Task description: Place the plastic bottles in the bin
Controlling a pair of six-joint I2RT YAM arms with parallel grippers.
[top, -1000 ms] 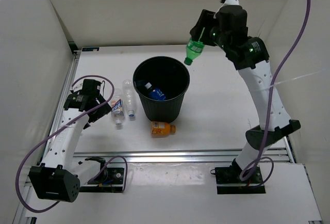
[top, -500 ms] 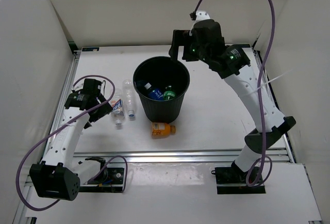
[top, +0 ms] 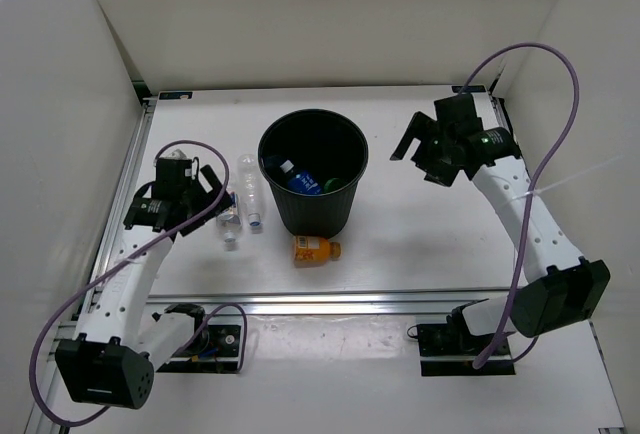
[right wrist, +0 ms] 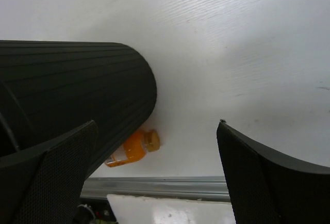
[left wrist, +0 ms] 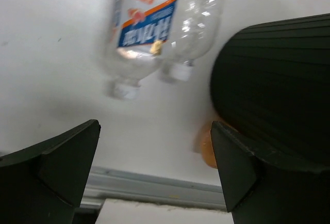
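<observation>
Both spread wide, nothing held: left gripper (top: pixel 208 190) over bench (top: pixel 420 234) toward left edge, right gripper (top: pixel 418 150) toward right edge. Labelled clear bottle (top: pixel 228 206), plain clear bottle (top: pixel 250 186) lie side by side between left gripper and bin (top: pixel 316 216). Bin upright mid-bench, holds blue-label bottle (top: pixel 300 180), green bottle (top: pixel 331 184). Orange bottle (top: pixel 314 249) lies beside bin base, near-edge side.

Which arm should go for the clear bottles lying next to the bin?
The left arm: its open jaws hang just beside the two clear bottles lying left of the bin, while the right arm sits on the bin's other side.
</observation>
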